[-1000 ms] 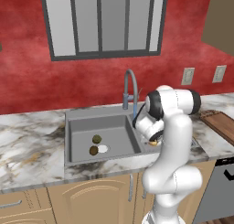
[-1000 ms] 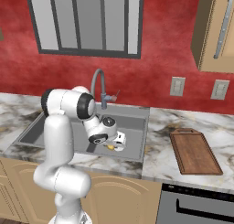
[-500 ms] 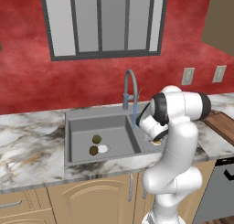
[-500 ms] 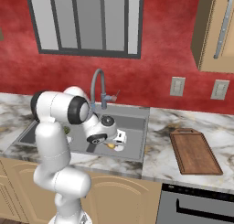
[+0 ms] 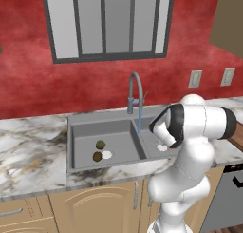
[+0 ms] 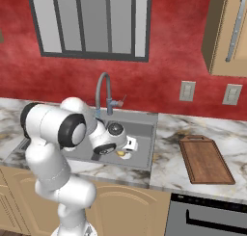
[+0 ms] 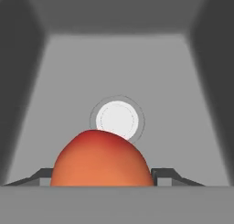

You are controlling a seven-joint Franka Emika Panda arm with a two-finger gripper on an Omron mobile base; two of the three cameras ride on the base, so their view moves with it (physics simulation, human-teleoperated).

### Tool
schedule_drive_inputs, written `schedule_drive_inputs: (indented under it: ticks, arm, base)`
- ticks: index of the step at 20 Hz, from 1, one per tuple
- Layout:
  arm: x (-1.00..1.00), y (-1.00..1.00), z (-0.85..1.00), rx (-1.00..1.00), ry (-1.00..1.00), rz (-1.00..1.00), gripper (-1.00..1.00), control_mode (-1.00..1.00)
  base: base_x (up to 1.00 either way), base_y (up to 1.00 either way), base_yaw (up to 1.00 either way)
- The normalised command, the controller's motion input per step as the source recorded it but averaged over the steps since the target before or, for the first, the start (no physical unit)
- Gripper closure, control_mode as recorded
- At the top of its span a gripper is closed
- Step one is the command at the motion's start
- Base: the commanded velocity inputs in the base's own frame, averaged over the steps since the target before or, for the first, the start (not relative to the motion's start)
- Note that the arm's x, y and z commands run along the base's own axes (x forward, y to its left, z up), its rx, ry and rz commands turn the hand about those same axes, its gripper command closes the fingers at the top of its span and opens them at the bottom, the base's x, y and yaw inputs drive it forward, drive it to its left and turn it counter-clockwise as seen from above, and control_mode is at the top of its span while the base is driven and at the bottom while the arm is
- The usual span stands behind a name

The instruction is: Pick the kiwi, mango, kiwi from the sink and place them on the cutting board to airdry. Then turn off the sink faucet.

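Observation:
In the hand view the orange, red-blushed mango (image 7: 103, 161) sits between my gripper's (image 7: 103, 173) two fingertips (image 7: 42, 173), which press on it from both sides. It is low in the right basin of the grey sink (image 6: 144, 134), in front of the white drain (image 7: 117, 119). From the right base view the hand (image 6: 126, 144) reaches down into that basin with the mango (image 6: 122, 154) under it. Two kiwis, one olive-green (image 5: 100, 144) and one brown (image 5: 97, 156), lie in the left basin. The cutting board (image 6: 205, 160) lies on the counter to the right, bare.
The gooseneck faucet (image 5: 135, 90) stands behind the divider and a thin blue stream (image 5: 139, 121) runs from its spout. A white drain (image 5: 107, 154) lies beside the brown kiwi. Wall outlets (image 6: 186, 91) and an upper cabinet (image 6: 229, 32) are on the right.
The arm's upper links have swung and shifted a little. The hand has stayed low in the right basin with the mango between its fingers.

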Motion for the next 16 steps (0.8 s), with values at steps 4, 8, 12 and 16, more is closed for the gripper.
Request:
schedule_drive_inputs:
  ticks: [4,8,12,16]
  arm:
    - [-0.07,-0.21,0.67,0.0,-0.01,0.0,1.0,-1.0]
    - [-0.01,-0.1,0.79,0.0,0.0,0.0,1.0,-1.0]
    - [0.0,-0.05,0.83,0.0,0.0,0.0,1.0,-1.0]
    - [0.0,-0.11,0.87,0.0,0.0,0.0,1.0,-1.0]
  base:
    - [0.0,0.0,0.0]
    - [0.0,0.0,0.0]
    - [0.0,0.0,0.0]
    - [0.0,0.0,0.0]
